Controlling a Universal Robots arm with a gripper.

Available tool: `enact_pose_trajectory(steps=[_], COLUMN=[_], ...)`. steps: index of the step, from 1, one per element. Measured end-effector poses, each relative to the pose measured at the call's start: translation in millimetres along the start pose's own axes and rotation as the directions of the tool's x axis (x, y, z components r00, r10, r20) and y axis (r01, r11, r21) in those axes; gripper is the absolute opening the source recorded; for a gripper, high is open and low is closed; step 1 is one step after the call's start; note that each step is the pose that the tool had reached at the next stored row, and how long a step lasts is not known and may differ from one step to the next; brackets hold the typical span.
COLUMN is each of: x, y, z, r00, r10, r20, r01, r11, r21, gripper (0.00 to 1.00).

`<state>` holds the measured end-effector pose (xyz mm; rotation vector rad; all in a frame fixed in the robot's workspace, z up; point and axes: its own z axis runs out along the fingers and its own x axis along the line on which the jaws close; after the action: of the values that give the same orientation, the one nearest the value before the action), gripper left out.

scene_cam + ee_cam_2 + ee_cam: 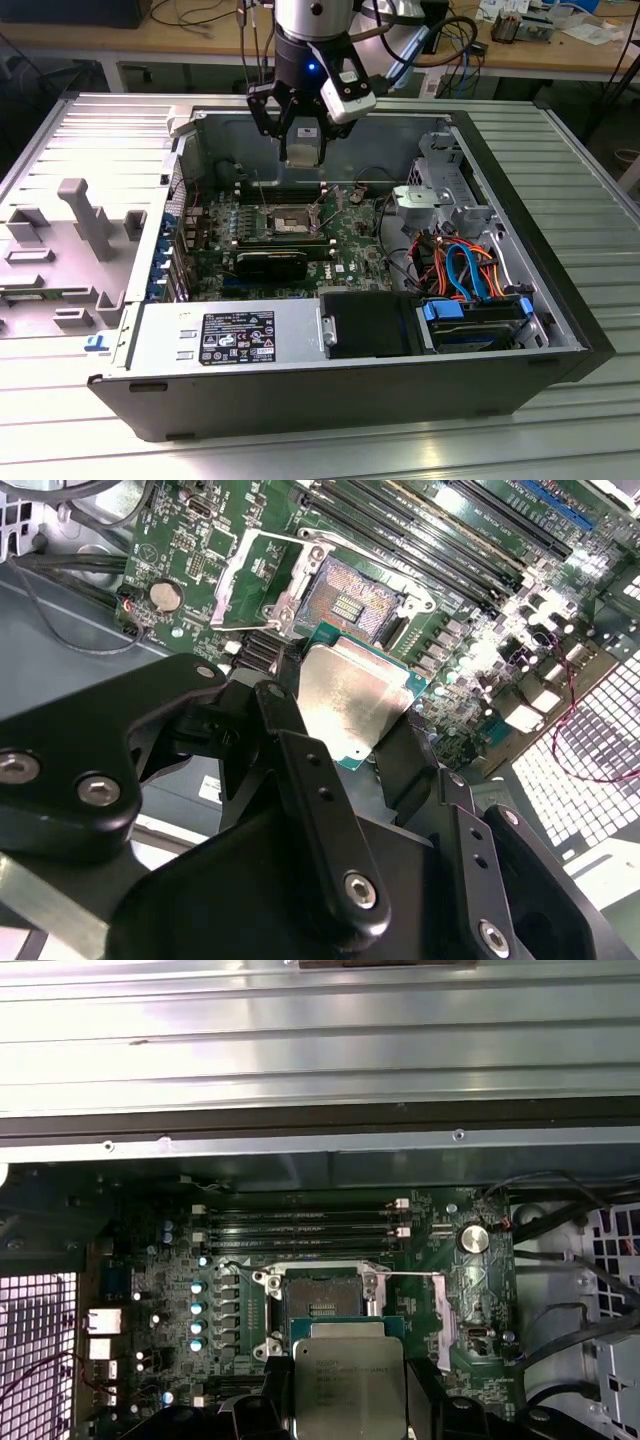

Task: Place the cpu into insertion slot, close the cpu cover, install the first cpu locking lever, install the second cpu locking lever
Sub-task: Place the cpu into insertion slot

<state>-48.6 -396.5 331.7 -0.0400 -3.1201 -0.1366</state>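
Observation:
My gripper (302,150) hangs over the open computer case, shut on the cpu (303,140). In both wrist views the cpu (355,705) (350,1380) is a flat silver-grey square clamped by its edges between the black fingers (300,745), raised above the green board (350,250). The insertion slot (350,595) (322,1305) (290,218) lies uncovered on the board just ahead of the chip, its dark pin field bare. The cpu cover (250,575) (445,1312) is swung up and away at one side of the slot.
Long black memory slots (300,1222) run beside the socket. A black module (270,265) sits at the board's near side. The power supply (230,335), a drive bay with blue tabs (470,320) and orange and blue cables (460,265) crowd the case front and right.

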Motion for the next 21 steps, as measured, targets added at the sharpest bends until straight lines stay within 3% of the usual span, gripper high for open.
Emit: enact_pose_trajectory(steps=[21], x=[0.2], y=[-4.0], z=[7.2], r00=[1.0000], r10=[0.000], r20=[0.0001], r01=[0.000], r11=[1.0000], r21=[0.0007], gripper=[0.55])
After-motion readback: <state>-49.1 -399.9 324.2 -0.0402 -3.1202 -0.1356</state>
